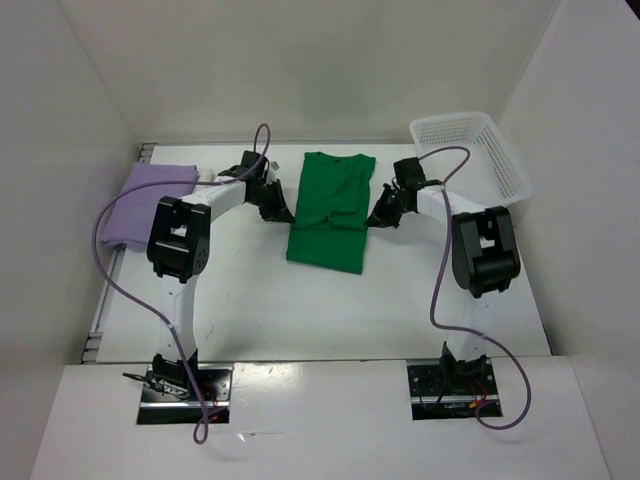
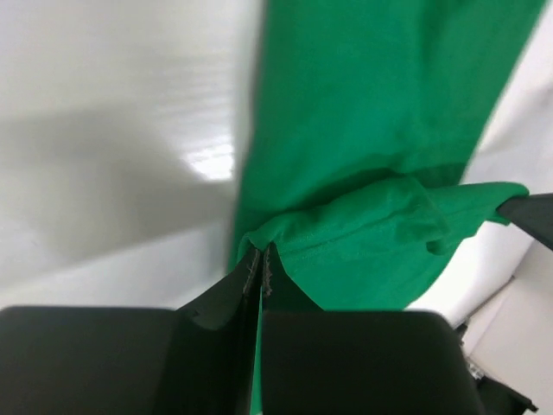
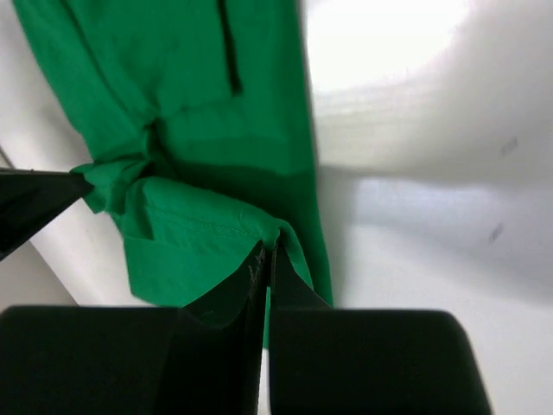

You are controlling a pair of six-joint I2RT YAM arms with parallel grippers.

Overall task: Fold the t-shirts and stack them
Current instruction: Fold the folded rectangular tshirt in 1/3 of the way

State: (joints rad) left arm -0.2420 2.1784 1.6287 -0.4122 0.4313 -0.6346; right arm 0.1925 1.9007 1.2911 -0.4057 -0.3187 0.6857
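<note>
The left gripper (image 2: pixel 261 258) is fully closed. Its two dark fingers are pressed together on a pinch of the green t-shirt (image 1: pixel 330 215), taken at the garment's left edge. The right gripper (image 3: pixel 267 255) is closed in the same way and nips the shirt's right edge.

Between the two pinch points a band of green cloth is gathered and raised off the layer beneath. It forms a loose, creased fold across the body of the shirt. In each wrist view the dark tip of the opposite gripper shows at the far end of that fold.

The rest of the green t-shirt lies flat on the white table (image 1: pixel 300 310), in the middle of the far half. Its collar points away from the arm bases and a folded edge points toward them. Both arms reach forward with elbows bent and angle inward to the shirt from either side.

The lavender t-shirt (image 1: pixel 145 205) lies at the far left of the table, well apart from the green one and partly hidden behind the left arm's elbow. A white lattice basket (image 1: pixel 475 150) stands at the far right corner, close to the wall. A purple cable (image 1: pixel 440 270) loops along each arm.
</note>
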